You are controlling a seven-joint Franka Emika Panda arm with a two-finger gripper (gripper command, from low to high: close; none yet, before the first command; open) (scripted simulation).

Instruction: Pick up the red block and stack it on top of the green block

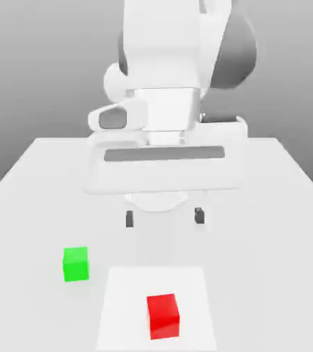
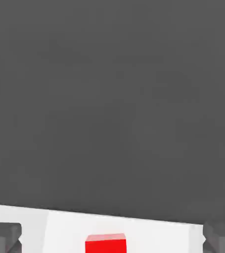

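Gripper (image 1: 164,217) hanging wide open and empty
The red block (image 1: 164,316) is sitting on the white patch (image 1: 122,289), probably light and stiff, its flat opposite sides offering the best hold.

The exterior view faces the white robot arm (image 1: 162,55) from across the pale, flat-topped table (image 1: 262,240), looking somewhat downward, far enough back to take in both the gripper (image 1: 164,217) at centre and the small matte green cube (image 1: 76,264) at lower left. The hand view looks from the hand past the gripper, closer in, toward a table edge and a plain dark grey expanse (image 2: 109,99), perhaps the floor. Both share the small matte red cube (image 1: 163,317) and the white four-sided patch (image 1: 128,295) around it.
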